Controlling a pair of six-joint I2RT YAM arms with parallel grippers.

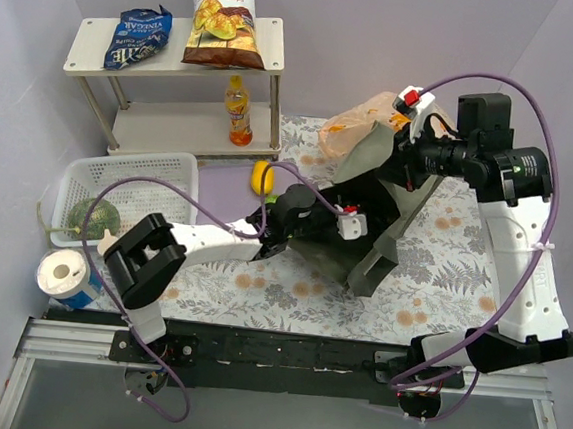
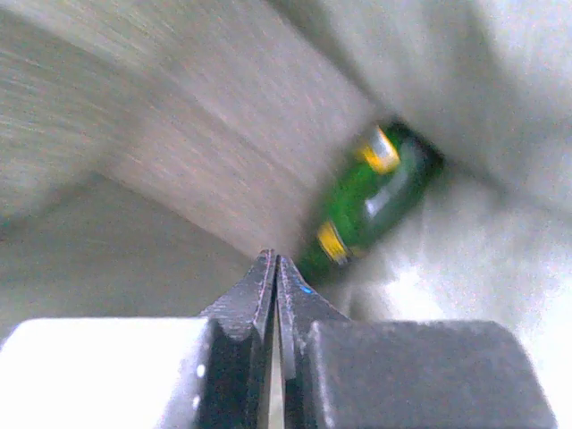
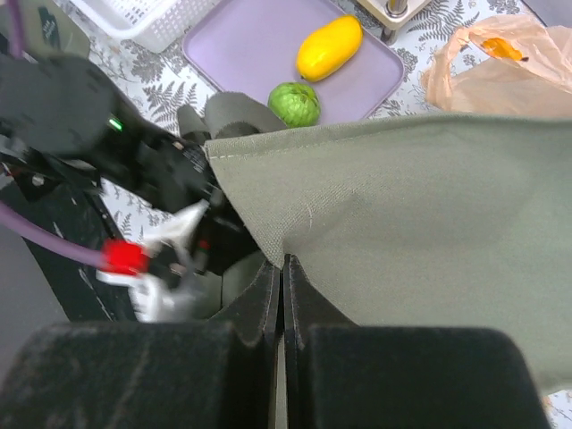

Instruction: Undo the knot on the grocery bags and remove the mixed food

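Observation:
The peach-orange grocery bag (image 1: 360, 121) lies crumpled at the back of the mat, also in the right wrist view (image 3: 500, 67); I cannot make out its knot. My right gripper (image 3: 282, 264) is shut on the edge of the olive-green tote (image 3: 402, 206) and holds it up (image 1: 398, 149). My left gripper (image 2: 275, 264) is shut and empty, reaching inside the tote (image 1: 364, 251), near a blurred green bottle with yellow labels (image 2: 371, 201). A yellow fruit (image 3: 329, 47) and a green fruit (image 3: 294, 103) lie on the purple tray (image 3: 250, 45).
A white shelf (image 1: 165, 114) at the back left holds the Chuba chips bag (image 1: 220, 18), the dark-blue snack bag (image 1: 136, 36) and an orange drink bottle (image 1: 238, 110). A white basket (image 1: 129, 176) holds the green melon (image 1: 93, 218). A paper roll (image 1: 63, 273) stands at the near left.

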